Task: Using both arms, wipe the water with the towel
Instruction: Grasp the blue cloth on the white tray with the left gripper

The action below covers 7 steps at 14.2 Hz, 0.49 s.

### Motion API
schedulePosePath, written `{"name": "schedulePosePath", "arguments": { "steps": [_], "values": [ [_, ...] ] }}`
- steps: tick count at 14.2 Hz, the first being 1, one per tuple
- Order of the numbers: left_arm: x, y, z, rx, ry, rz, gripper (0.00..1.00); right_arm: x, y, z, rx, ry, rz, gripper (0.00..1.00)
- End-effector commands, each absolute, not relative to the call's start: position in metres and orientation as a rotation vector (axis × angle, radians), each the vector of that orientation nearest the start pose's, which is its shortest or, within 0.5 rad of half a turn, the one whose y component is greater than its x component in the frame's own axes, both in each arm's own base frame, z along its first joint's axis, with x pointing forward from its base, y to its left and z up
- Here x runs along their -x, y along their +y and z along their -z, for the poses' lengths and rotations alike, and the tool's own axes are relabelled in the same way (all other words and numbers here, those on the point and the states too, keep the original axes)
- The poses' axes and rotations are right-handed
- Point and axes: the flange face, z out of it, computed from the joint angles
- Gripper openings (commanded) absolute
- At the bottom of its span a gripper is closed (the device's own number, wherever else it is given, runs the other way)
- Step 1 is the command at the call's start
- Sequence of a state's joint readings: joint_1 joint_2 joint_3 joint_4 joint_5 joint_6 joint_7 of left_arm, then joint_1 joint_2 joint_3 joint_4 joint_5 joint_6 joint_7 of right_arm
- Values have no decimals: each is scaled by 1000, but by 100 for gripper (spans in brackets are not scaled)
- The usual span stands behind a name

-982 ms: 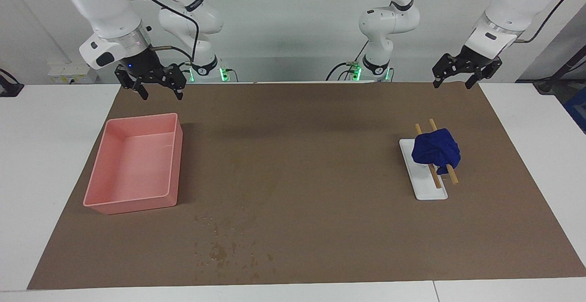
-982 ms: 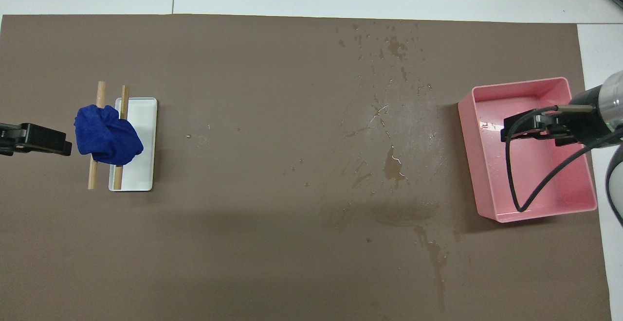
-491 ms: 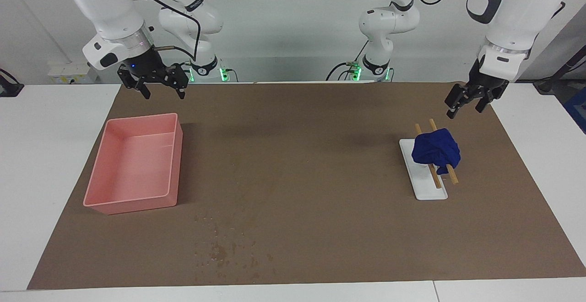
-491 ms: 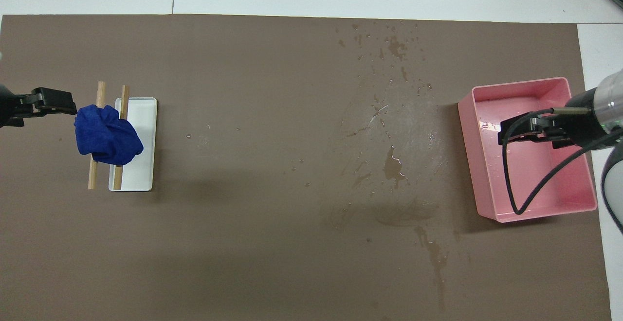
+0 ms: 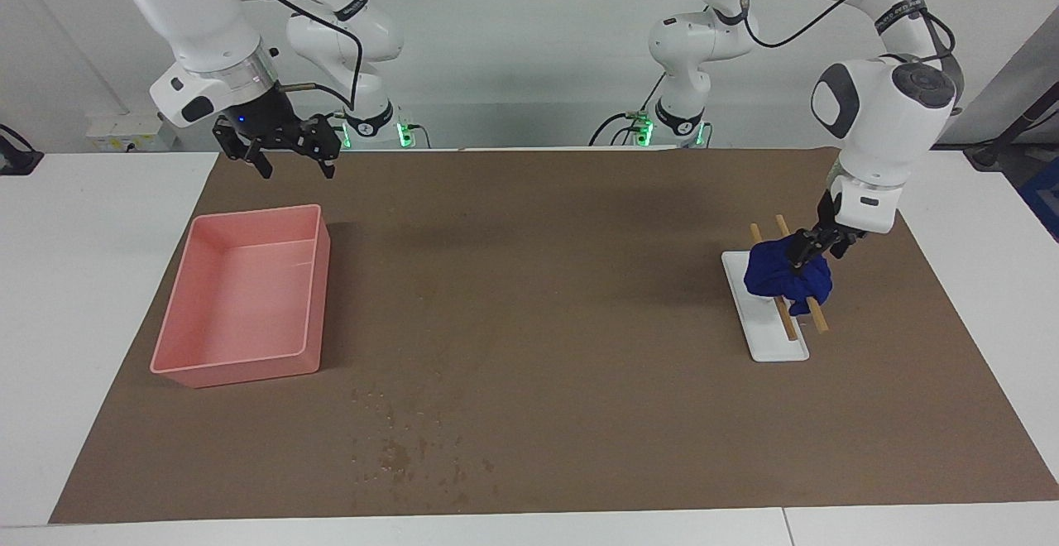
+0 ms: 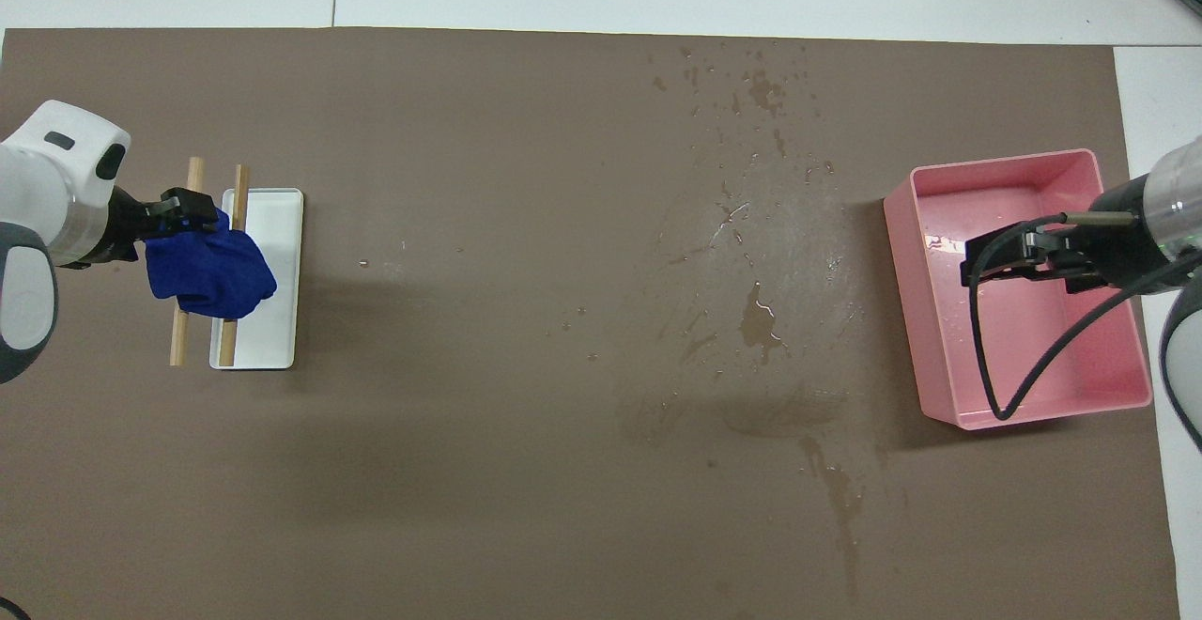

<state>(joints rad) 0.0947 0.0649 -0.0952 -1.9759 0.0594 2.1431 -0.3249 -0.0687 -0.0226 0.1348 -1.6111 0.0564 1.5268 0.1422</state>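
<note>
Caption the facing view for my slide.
Left claw at the blue towel on two sticks; right claw waits over the mat near the pink bin.

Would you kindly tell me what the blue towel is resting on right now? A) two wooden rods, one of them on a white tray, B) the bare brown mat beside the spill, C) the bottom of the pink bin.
A: the towel is bunched on two wooden rods, one of them on the white tray, with the left pincer at it.

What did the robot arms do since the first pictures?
The left gripper swung down from above the mat's edge onto the blue towel, not yet lifting it. The right gripper barely moved, waiting above the pink bin. Towel, sticks, white tray and water stayed put.
</note>
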Motion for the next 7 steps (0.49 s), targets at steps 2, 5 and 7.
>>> {"name": "schedulePosePath", "arguments": {
  "steps": [2,5,7],
  "values": [
    [-567,2,-443,3048,-466,162,0,-536,45,-615,3098,87,-121,100],
    [-572,1,-453,3047,-454,134,0,-535,48,-617,3089,114,-112,100],
    [-580,-5,-468,3045,-443,88,0,-535,49,-617,3079,213,-118,100]
  ]
}}
